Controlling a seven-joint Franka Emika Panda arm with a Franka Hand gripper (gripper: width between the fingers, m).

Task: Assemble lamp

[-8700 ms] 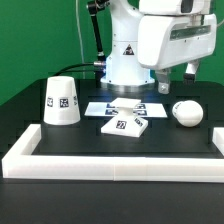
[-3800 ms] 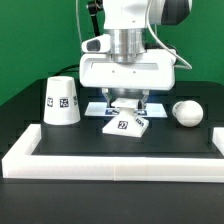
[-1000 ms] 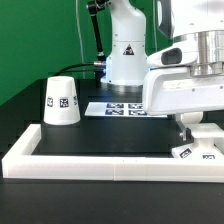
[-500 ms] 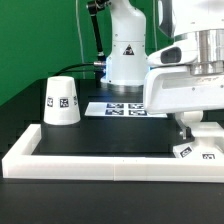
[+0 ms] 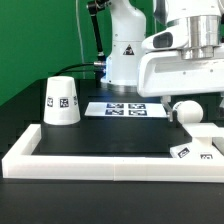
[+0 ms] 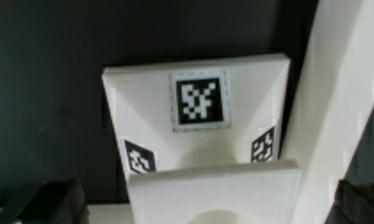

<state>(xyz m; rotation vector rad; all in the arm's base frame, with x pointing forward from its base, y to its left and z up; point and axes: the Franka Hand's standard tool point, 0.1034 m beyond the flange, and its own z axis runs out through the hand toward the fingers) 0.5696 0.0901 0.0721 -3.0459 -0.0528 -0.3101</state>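
Note:
The lamp base [image 5: 194, 151] lies flat in the corner of the white border rail [image 5: 100, 166] at the exterior view's right. In the wrist view the base [image 6: 198, 110] shows its tag, directly below my gripper [image 6: 207, 205]. The dark fingers [image 6: 51, 200] stand wide apart on either side of the base and hold nothing. In the exterior view my gripper [image 5: 197, 112] hangs above the base, clear of it. The round bulb [image 5: 186, 112] sits just behind the base. The cup-shaped shade [image 5: 62, 100] stands mouth down at the left.
The marker board [image 5: 125, 109] lies in front of the arm's pedestal [image 5: 125, 65]. The border rail runs along the front and both sides; in the wrist view the rail [image 6: 344, 80] lies right beside the base.
My gripper has let go of the base and risen straight up from it. The base stays in the rail's right corner, and the bulb now shows again behind it.

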